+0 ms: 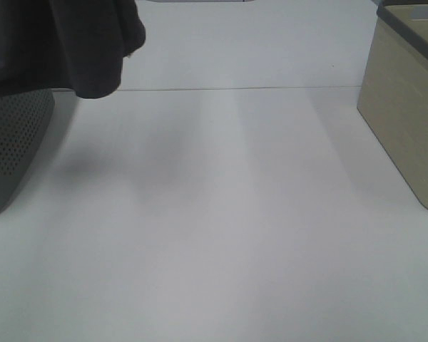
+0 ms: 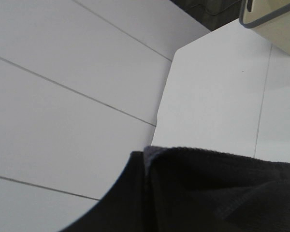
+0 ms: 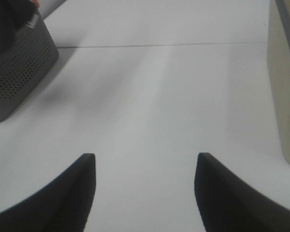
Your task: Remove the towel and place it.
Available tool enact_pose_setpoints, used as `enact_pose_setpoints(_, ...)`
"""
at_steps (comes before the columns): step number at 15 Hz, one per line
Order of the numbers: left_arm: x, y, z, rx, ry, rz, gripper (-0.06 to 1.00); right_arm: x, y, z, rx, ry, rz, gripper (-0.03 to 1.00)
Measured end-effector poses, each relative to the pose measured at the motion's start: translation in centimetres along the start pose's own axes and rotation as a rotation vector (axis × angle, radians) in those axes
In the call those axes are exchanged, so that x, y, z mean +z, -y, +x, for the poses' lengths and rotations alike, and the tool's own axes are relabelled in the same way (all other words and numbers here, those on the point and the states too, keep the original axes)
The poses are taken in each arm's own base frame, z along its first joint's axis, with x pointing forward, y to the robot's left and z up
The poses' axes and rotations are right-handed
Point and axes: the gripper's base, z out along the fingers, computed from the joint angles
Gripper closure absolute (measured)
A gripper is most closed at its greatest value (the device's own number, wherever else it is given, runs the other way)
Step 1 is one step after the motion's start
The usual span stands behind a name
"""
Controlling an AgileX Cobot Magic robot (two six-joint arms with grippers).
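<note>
The dark navy towel (image 1: 64, 43) hangs in the air at the far left, lifted above a grey perforated basket (image 1: 14, 135). In the left wrist view the towel (image 2: 208, 193) fills the space right by the camera and hides the left gripper's fingers; its stitched hem shows. The left gripper appears shut on the towel. My right gripper (image 3: 145, 193) is open and empty, well above the white table, with its fingertips (image 3: 87, 188) apart. It is out of the exterior high view. The towel (image 3: 9, 19) also shows above the basket (image 3: 14, 72) in the right wrist view.
A beige bin (image 1: 406, 121) with a dark rim stands at the right edge of the table; it shows in the right wrist view (image 3: 285, 96) and the left wrist view (image 2: 275, 19). A thin seam (image 1: 235, 88) crosses the white tabletop.
</note>
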Motion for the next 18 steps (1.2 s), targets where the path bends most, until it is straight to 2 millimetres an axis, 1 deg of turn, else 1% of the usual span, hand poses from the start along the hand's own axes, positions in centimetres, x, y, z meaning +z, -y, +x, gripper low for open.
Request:
enact_pose_setpoints(2, 3.3, 1.7, -0.5, 0.075, 0.033, 0.066, 0.94, 2.1, -0.1, -1.6, -0.019, 0.017, -0.052, 0.36)
enact_pose_setpoints(4, 6.0, 3.0, -0.8, 0.103, 0.056, 0.087, 0.94, 4.9, 0.0, -3.0, -0.059, 0.011, -0.093, 0.36)
enact_pose_setpoints(5, 7.8, 4.0, -1.3, 0.123, 0.077, 0.096, 0.94, 7.6, 0.2, -3.6, -0.098, -0.021, -0.129, 0.36)
enact_pose_setpoints(6, 8.4, 4.5, -1.5, 0.14, 0.086, 0.102, 0.94, 9.2, 0.3, -3.7, -0.122, -0.047, -0.153, 0.36)
enact_pose_setpoints(8, 9.2, 5.3, -2.0, 0.156, 0.101, 0.125, 0.94, 12.0, 0.3, -3.7, -0.126, -0.084, -0.229, 0.36)
enact_pose_setpoints(9, 9.4, 5.5, -2.1, 0.157, 0.105, 0.131, 0.94, 12.5, 0.3, -3.7, -0.127, -0.09, -0.248, 0.36)
enact_pose_setpoints(10, 9.6, 5.9, -2.3, 0.16, 0.111, 0.141, 0.94, 13.9, 0.2, -3.5, -0.134, -0.103, -0.304, 0.36)
enact_pose_setpoints(12, 9.7, 6.3, -2.8, 0.166, 0.124, 0.15, 0.94, 15.9, -0.6, -3.3, -0.132, -0.111, -0.473, 0.36)
enact_pose_setpoints(13, 9.7, 6.4, -3.0, 0.165, 0.13, 0.153, 0.94, 17.1, -1.3, -3.6, -0.12, -0.086, -0.607, 0.36)
enact_pose_setpoints(16, 9.7, 6.4, -3.1, 0.157, 0.136, 0.155, 0.94, 18.7, -2.0, -4.5, -0.098, -0.054, -0.77, 0.36)
enact_pose_setpoints(18, 9.7, 6.4, -3.1, 0.152, 0.139, 0.156, 0.94, 19.3, -2.1, -4.6, -0.076, -0.059, -0.831, 0.36)
